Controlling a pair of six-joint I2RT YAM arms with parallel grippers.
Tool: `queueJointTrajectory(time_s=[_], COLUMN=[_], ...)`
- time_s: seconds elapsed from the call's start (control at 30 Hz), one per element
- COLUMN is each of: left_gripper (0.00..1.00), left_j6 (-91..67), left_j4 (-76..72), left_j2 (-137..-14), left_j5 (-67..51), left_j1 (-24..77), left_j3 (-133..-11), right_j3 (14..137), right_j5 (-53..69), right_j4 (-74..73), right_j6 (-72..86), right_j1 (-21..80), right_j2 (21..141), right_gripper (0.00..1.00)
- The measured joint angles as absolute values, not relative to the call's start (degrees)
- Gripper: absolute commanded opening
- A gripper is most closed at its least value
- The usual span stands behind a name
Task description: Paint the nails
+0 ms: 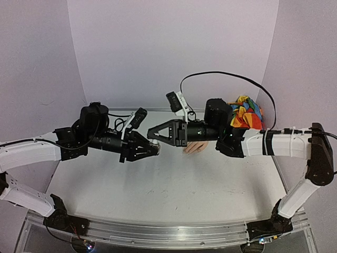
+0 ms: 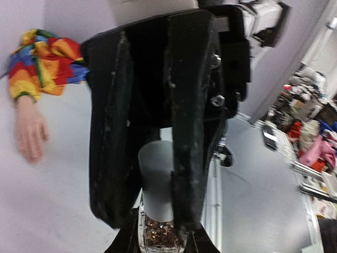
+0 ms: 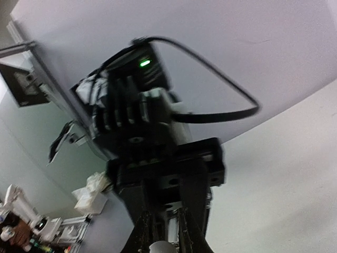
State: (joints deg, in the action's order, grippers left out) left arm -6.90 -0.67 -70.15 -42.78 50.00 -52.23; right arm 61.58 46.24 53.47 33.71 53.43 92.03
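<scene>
White table (image 1: 158, 195), peach mannequin hand (image 1: 197, 149) with rainbow sleeve (image 1: 246, 115) near its far edge.

Both arms reach inward, forearms near level; left gripper (image 1: 156, 150) and right gripper (image 1: 149, 134) meet tip to tip (jaws of both closed).

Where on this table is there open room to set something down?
Bare: the broad front of the table, bordered by the arms behind and the near rail. Crowded: mid-table, where left end effector and right end effector meet on the polish bottle, beside the mannequin hand and its rainbow sleeve.
</scene>
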Motion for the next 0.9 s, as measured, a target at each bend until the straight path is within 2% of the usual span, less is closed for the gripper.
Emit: queueJointTrajectory(time_s=[0.1,0.2,0.3,0.4,0.47,0.63,0.7,0.9], left_gripper=[0.0,0.0,0.0,0.0,0.0,0.0,0.0,0.0], left_j6=[-6.2,-4.4,-1.9,0.4,1.3,2.2,2.2,1.5], left_j4=[0.9,2.2,2.9,3.6,3.4,3.2,2.1,0.5], left_j2=[-68.4,-68.4,-68.4,-69.6,-70.6,-70.9,-70.8,-68.1], left_j5=[-26.9,-14.7,-7.2,-2.9,-1.6,-1.4,-1.7,-9.5], left_j1=[51.1,51.7,53.3,55.2,55.5,55.4,55.2,53.6], left_j3=[-51.2,-51.1,-51.4,-52.3,-52.5,-52.5,-52.3,-49.1], right_j3=[62.2,68.2,75.3,76.8,76.9,76.7,74.9,66.1], right_j5=[33.8,6.4,-15.6,-24.6,-25.5,-21.3,-15.1,-1.4], right_j4=[48.9,36.0,26.7,24.2,23.7,23.6,23.7,24.3], right_j6=[32.1,32.9,34.8,35.9,35.5,32.0,30.1,26.5], right_j1=[54.1,60.2,66.5,68.9,68.9,67.5,65.9,61.2], right_j2=[92.0,93.1,95.8,96.7,97.0,96.7,95.3,87.4], right_gripper=[0.0,0.0,0.0,0.0,0.0,0.34,0.46,0.63])
